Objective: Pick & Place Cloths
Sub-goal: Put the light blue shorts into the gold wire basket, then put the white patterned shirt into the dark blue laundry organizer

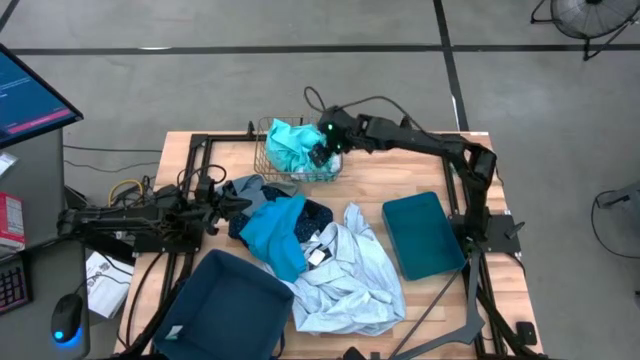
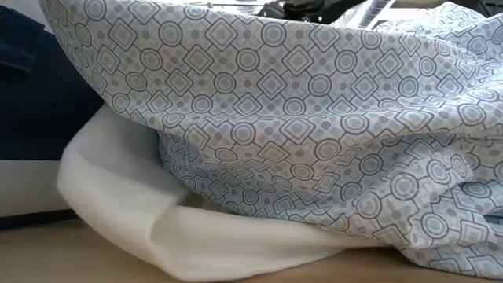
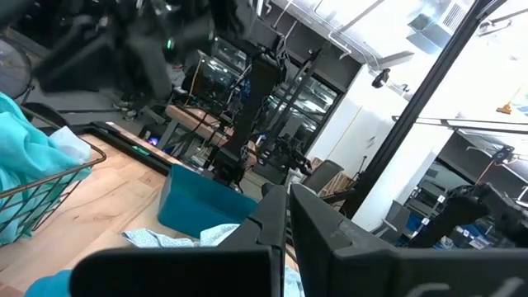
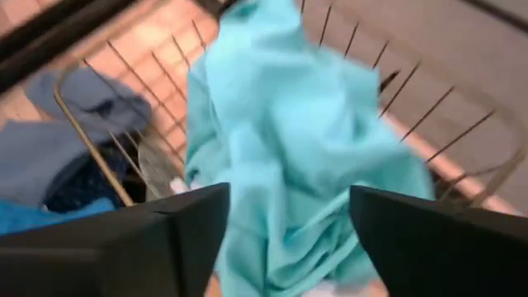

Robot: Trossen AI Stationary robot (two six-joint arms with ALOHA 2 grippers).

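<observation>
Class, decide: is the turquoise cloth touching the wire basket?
Touching. The high view shows the turquoise cloth piled inside the wire basket; the right wrist view shows it lying against the wires.

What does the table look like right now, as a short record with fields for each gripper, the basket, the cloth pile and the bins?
right gripper: open, over the gold wire basket, fingers spread either side of the turquoise fabric cloth
left gripper: shut, empty, at the left edge of the cloth pile
basket contents: turquoise cloth, bunched up inside
pile at table centre: bright blue cloth, pale grey-blue patterned cloth
bins: dark teal plastic bin on the right, navy blue bin at front left
</observation>
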